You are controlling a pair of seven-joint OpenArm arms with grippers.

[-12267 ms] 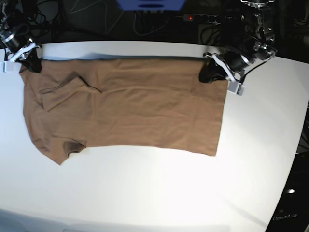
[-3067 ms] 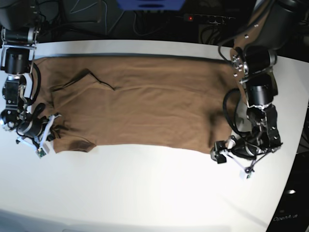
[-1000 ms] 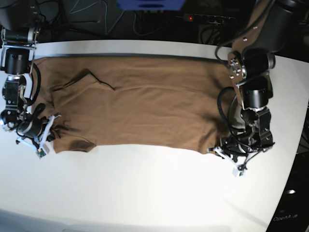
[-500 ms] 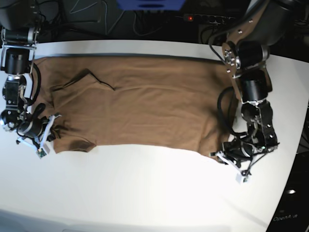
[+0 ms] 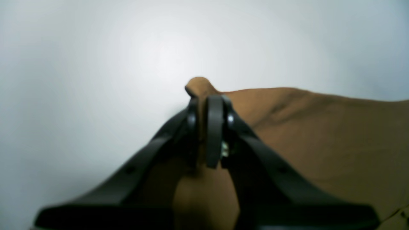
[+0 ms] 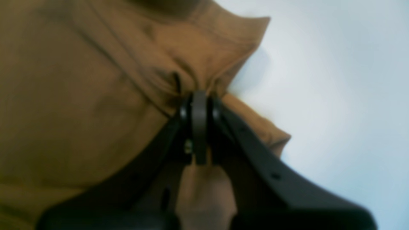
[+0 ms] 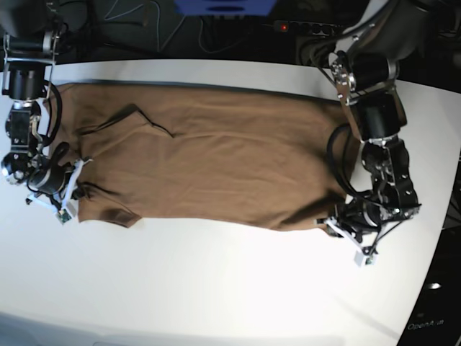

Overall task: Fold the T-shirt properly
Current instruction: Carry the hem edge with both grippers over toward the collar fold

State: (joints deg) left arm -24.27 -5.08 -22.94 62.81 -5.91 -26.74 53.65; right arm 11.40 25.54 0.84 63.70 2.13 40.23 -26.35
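Across the white surface (image 7: pixel 230 288) the plain, unprinted T-shirt (image 7: pixel 216 166) lies spread, left hand (image 5: pixel 207 127) pinching its bottom corner, right hand (image 6: pixel 198 127) clamped on its sleeve edge; only faint "OpenArm" lettering (image 7: pixel 425 325) reads.

Light: we see strong overhead light, brightest on the curved white tabletop (image 7: pixel 238 281) near the front.
Glare: the white surface washes out there.
Shadows: short and soft beside the plain tan-brown cotton T-shirt (image 7: pixel 216 166).
Focus: both wrist views look soft, perhaps from closeness.
Edges: the base view bows outward.
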